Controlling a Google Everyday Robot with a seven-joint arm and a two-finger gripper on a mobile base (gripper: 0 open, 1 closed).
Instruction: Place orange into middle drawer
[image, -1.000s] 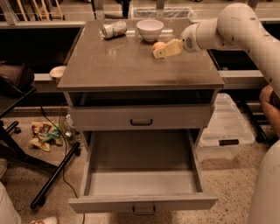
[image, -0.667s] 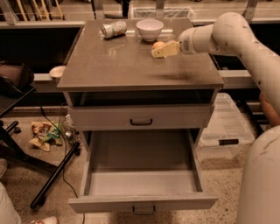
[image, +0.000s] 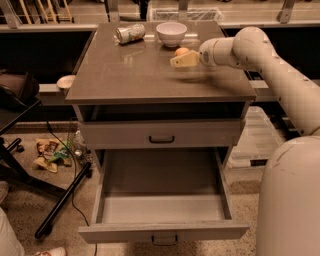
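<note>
The small round orange fruit (image: 182, 51) is seen on the flat grey-brown table (image: 125, 75), toward its far right part, with the white ceramic bowl (image: 171, 33) at about 11 o'clock from it and the silver-green drink can (image: 130, 33), lying on its side, further off at 10 o'clock. The cream-coloured gripper (image: 176, 61) is held low over the table at the end of the white arm (image: 280, 75), which reaches in from 3 o'clock, with its tip pointed toward 9 o'clock. The orange lies just beyond the gripper at roughly 12 o'clock, very near it or touching; contact cannot be confirmed, and whether the gripper is open or closed cannot be told. Being round, the fruit offers no long axis to be matched, so the approach is judged to turn only on a short shift toward 12 o'clock. The wide grey middle drawer (image: 160, 210) is pulled fully out at 6 o'clock below the table, under the closed grey upper drawer front (image: 200, 134); nothing is seen inside it, so the placing is not yet done.
</note>
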